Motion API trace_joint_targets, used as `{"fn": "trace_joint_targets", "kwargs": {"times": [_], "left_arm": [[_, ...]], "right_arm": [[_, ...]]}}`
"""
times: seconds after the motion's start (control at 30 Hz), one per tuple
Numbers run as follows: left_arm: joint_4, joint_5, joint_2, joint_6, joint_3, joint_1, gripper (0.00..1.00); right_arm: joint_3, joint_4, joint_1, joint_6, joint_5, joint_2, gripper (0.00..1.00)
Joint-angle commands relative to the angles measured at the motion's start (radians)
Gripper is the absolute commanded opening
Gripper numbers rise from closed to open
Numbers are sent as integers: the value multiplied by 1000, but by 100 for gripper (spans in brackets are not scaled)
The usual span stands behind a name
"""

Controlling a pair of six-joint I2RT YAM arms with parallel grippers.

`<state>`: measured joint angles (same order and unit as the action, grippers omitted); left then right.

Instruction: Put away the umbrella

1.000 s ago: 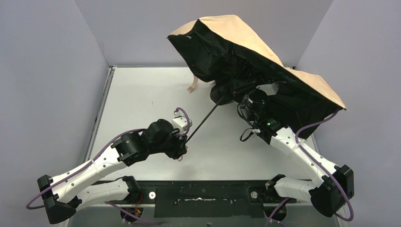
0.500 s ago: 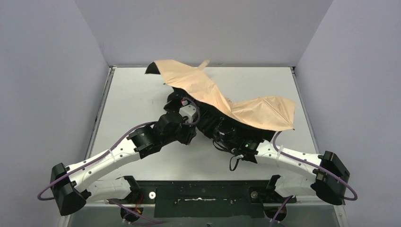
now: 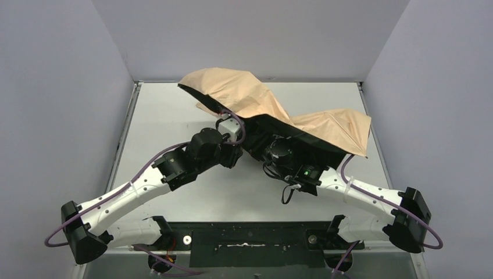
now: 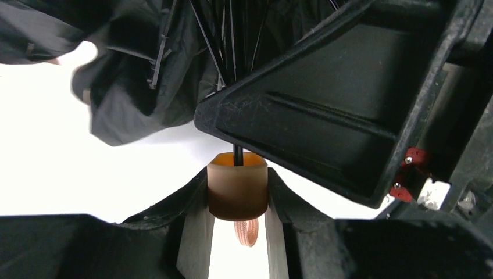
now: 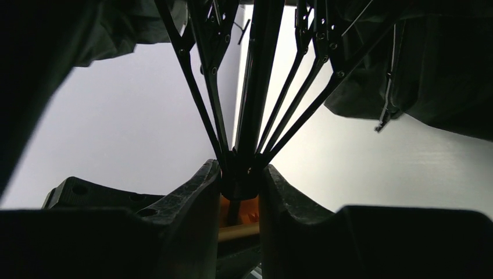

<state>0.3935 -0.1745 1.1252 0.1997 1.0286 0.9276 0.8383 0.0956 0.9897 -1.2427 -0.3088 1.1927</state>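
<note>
Top view, upper centre: umbrella (image 3: 256, 102) half-collapsed over desk (image 3: 163, 128). L end effector (image 4: 237, 195) clenched on tan handle (image 4: 237, 180). R end effector (image 5: 239, 189) clenched on runner (image 5: 241, 174) below ribs (image 5: 197, 87). Est.: light, fabric floppy, ribs thin and fragile, so grip rigid handle + runner only.

A pale table (image 3: 163, 122) sits enclosed by plain grey walls (image 3: 58, 104) on three sides. A black plate (image 3: 250, 239) spans its near edge.

Overhead view evenly lit, sharp; wrist views backlit, table (image 4: 52, 174) blown out
</note>
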Motion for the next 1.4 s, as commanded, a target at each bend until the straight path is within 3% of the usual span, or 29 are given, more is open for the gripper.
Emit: {"fn": "trace_joint_targets", "kwargs": {"times": [0.0, 0.07, 0.17, 0.27, 0.4, 0.47, 0.7, 0.83, 1.03, 1.2, 1.37], "left_arm": [[9, -260, -47, -55, 222, -1, 0], [115, -385, -53, -65, 311, 48, 0], [363, -682, -31, -39, 479, 164, 0], [539, -824, -20, 24, 593, 264, 0], [750, -923, 6, 171, 707, 402, 0], [869, -942, 34, 267, 765, 451, 0], [1044, -912, 117, 487, 751, 513, 0], [941, -796, 82, 534, 555, 437, 0], [386, -463, -22, 352, 110, 176, 0], [202, -355, 70, 264, 48, 9, 0], [109, -286, 166, 198, 35, -93, 0]], "right_arm": [[186, -42, 73, 132, 88, 38, 0], [288, -58, 90, 144, 149, 82, 0], [404, -78, 131, 165, 212, 136, 0], [504, -144, 186, 153, 232, 178, 0], [647, -278, 227, 144, 372, 233, 0], [696, -380, 256, 178, 350, 236, 0], [595, -522, 222, 112, 378, 142, 0], [373, -431, 108, -8, 487, 88, 2], [125, -140, -136, -128, 688, 169, 2], [61, 110, -243, -115, 782, 333, 6], [83, 81, -271, -52, 748, 384, 30]]}}
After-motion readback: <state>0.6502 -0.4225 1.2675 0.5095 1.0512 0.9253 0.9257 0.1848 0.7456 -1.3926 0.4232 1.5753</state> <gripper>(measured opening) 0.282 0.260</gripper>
